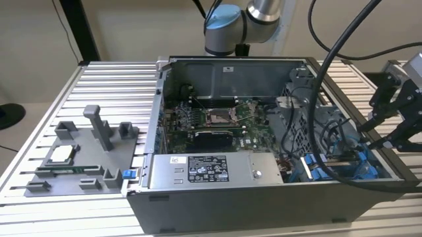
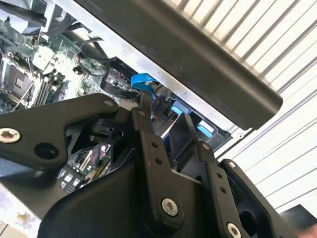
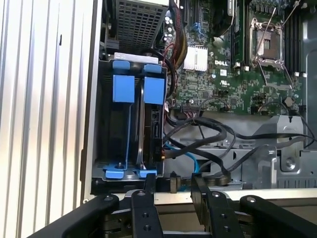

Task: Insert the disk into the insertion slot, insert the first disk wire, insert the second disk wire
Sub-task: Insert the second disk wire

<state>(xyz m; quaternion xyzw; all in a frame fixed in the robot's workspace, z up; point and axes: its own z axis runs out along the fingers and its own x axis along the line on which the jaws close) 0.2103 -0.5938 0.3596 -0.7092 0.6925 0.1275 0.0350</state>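
In the corner of the open computer case, the disk (image 3: 152, 129) stands on its edge inside the insertion slot (image 3: 102, 124), and its blue carrier frame is just beside a second blue frame (image 3: 124, 89). I judge that it is already seated, but how deep I cannot tell.

From my tool (image 3: 173, 179) the slot lies straight ahead, just beyond the fingertips. The long axis of the disk runs away from me, in line with the tool. My fingers (image 3: 149, 186) are apart and there is nothing between them.

A bundle of black wires (image 3: 208, 131) and a light blue cable (image 3: 190, 159) lie just beside the disk, on the side toward the motherboard (image 3: 223, 74). One plug end (image 3: 166, 153) rests near the edge of the disk; I cannot tell if it is plugged in.

On the other side the case wall (image 3: 91, 99) stands close against the slot, and behind it is the slatted desk (image 3: 39, 124). So the open room is on the side of the wires, and this side is crowded. In the exterior view my tool hangs over the rim of the case at the exterior view's right, well apart from the power-supply box (image 1: 211, 170).
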